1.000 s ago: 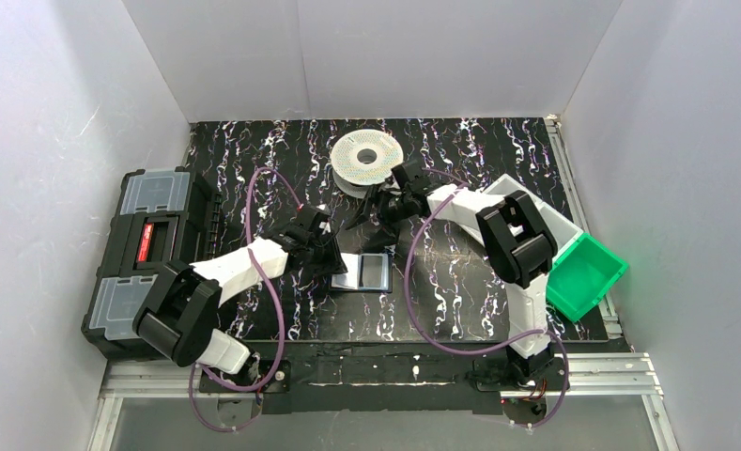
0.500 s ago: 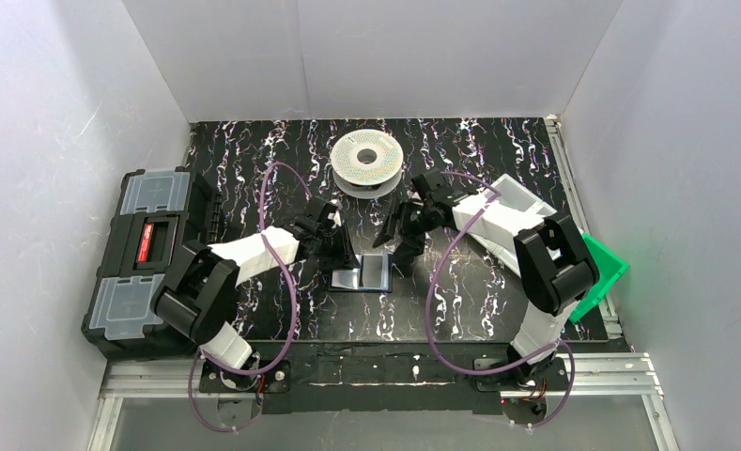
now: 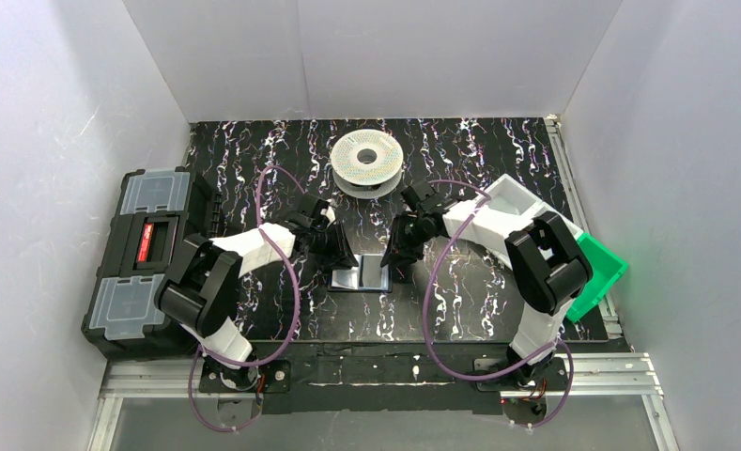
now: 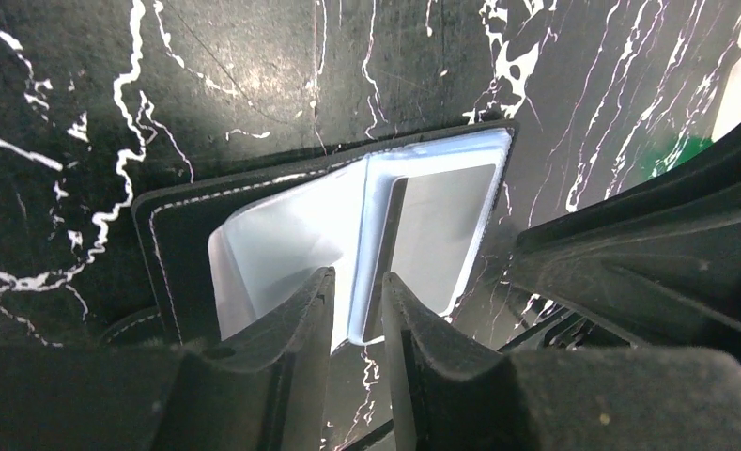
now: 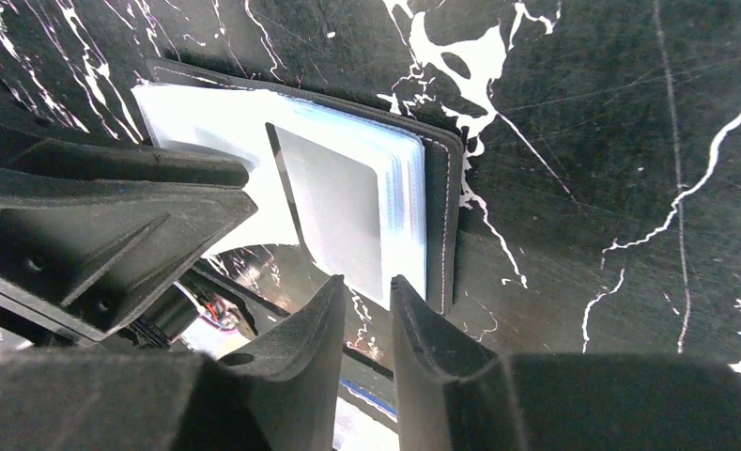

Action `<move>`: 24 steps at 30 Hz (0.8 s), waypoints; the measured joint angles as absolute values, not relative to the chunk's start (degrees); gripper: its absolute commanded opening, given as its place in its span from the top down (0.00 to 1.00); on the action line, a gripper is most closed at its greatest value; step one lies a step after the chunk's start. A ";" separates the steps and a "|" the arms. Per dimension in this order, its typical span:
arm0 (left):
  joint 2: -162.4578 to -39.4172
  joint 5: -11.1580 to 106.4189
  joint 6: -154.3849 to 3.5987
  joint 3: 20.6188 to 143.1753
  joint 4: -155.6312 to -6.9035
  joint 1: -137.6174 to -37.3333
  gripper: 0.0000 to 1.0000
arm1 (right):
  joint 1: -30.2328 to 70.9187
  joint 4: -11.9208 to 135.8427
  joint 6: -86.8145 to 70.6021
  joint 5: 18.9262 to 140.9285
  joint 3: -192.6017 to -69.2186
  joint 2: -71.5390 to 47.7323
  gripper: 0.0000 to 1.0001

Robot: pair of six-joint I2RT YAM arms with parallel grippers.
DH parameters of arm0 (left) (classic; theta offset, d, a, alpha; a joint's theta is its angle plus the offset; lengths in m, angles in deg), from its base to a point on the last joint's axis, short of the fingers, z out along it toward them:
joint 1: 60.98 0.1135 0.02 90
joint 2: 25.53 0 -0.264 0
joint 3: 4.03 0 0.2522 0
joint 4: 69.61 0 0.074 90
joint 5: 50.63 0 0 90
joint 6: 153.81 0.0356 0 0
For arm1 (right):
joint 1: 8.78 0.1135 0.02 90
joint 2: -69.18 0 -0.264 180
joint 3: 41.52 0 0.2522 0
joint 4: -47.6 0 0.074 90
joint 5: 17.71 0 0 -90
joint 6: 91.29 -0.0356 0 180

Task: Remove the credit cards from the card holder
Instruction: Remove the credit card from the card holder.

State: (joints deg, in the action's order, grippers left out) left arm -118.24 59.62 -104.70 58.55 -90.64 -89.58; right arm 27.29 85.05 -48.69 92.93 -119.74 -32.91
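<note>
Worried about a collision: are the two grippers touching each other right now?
Apart. The top external view shows the left gripper and right gripper on opposite sides of the open card holder, its grey inside visible between them.

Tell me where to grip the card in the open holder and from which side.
Pinch the card by its short end nearest the robot, coming in low from the card holder's open near edge. It lies flat in a clear sleeve, so probably only that end is free to slide out.
</note>
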 measured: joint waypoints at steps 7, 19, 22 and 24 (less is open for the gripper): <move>-120.99 63.05 -104.98 58.55 -88.78 -88.88 0.75 | 28.45 85.33 -47.97 92.08 -120.46 -34.44 0.78; -122.15 66.13 -106.71 57.47 -84.52 -88.88 0.77 | 29.78 86.58 -47.29 91.01 -123.20 -38.39 0.85; -122.59 66.64 -107.32 56.93 -83.51 -88.70 0.77 | 30.20 87.65 -47.01 90.79 -124.75 -39.44 0.85; -122.63 66.92 -107.56 56.71 -82.94 -88.59 0.78 | 30.44 88.11 -46.90 90.77 -125.32 -39.81 0.85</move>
